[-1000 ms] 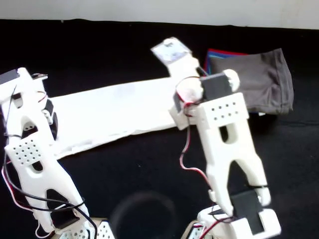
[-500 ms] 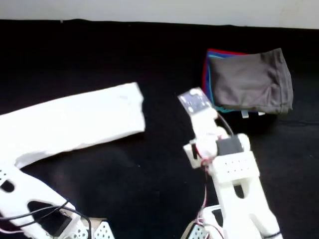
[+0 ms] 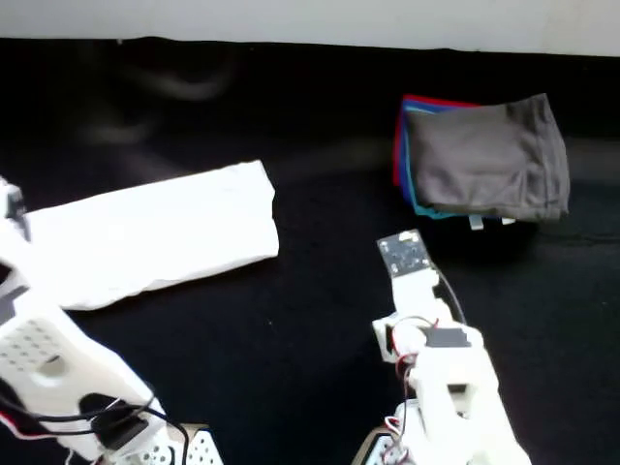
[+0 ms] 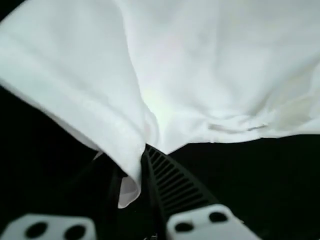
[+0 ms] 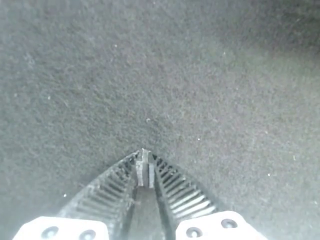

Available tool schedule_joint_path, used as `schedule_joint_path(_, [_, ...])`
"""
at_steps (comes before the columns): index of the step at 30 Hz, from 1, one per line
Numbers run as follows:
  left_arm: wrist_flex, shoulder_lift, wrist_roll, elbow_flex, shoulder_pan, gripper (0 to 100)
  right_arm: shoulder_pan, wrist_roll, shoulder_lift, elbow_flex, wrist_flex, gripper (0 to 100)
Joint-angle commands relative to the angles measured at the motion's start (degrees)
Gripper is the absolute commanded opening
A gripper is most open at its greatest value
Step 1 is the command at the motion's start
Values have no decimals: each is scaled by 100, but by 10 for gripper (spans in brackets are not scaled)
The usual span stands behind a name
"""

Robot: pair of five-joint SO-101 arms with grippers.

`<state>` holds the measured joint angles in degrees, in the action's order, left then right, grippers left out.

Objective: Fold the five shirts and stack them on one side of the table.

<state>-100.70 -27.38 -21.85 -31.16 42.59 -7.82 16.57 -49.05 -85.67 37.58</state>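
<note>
Black table [image 3: 291,358] bears our folded stack [image 3: 484,160]; our left gripper [image 4: 142,152] pinches the unfinished white shirt [image 3: 155,237], while the right gripper [image 5: 145,167] has its jaws pressed together, empty.

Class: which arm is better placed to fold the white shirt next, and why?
Left, probably: the left gripper is shut on the white shirt; the right gripper is shut, empty, over bare table.

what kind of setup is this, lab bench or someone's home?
Likely a robot test bench rather than a home: a black cloth-covered table, two white arms, and a stack of folded shirts as props.
</note>
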Motion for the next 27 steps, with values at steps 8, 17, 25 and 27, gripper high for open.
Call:
schedule_joint_path(8, [-9,1446,563,734,-3108,9,57,18,-31,-382,-453,6])
schedule_joint_path(17, [404,-75,563,-374,-4479,9,57,9,-31,-391,-453,6])
schedule_joint_path(25, [387,-1578,563,-2246,-4760,9,57,9,-31,-391,-453,6])
schedule_joint_path(27, [299,-1815,571,-2598,-4769,9,57,9,-31,-391,-453,6])
